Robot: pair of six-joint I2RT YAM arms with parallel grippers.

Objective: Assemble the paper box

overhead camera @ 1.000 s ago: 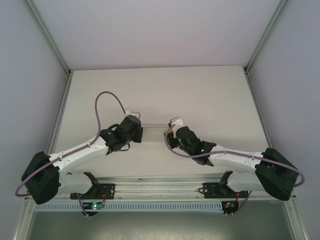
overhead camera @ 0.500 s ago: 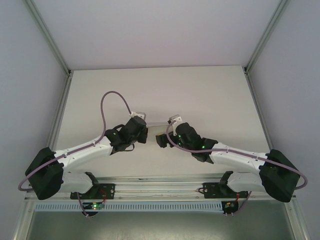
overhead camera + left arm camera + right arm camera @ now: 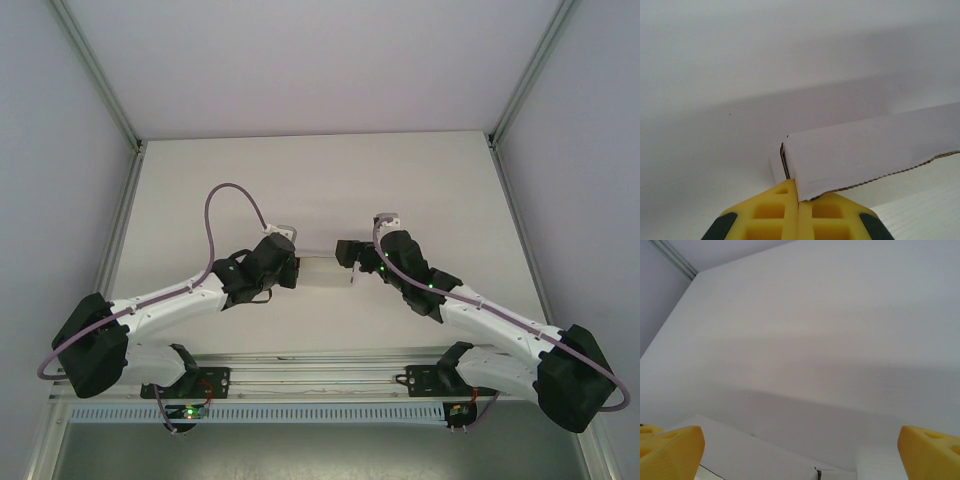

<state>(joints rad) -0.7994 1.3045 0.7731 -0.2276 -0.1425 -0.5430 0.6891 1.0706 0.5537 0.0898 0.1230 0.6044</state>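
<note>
Centrally, left jaws clamp shut on the paper box point(image 3: 322, 271) edge; right jaws gape wide, empty, near its other end.

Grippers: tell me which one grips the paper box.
The left gripper, pinched shut on the paper box edge; the right gripper stands wide open.

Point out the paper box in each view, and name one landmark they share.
Top external: the paper box sits centre, between the left end effector and the right end effector.
Left wrist: lower right, its corner pinched in the shut left end effector.
Right wrist: bottom edge, left of centre, between the open fingers.
Shared landmark: the white table beneath it.
</note>
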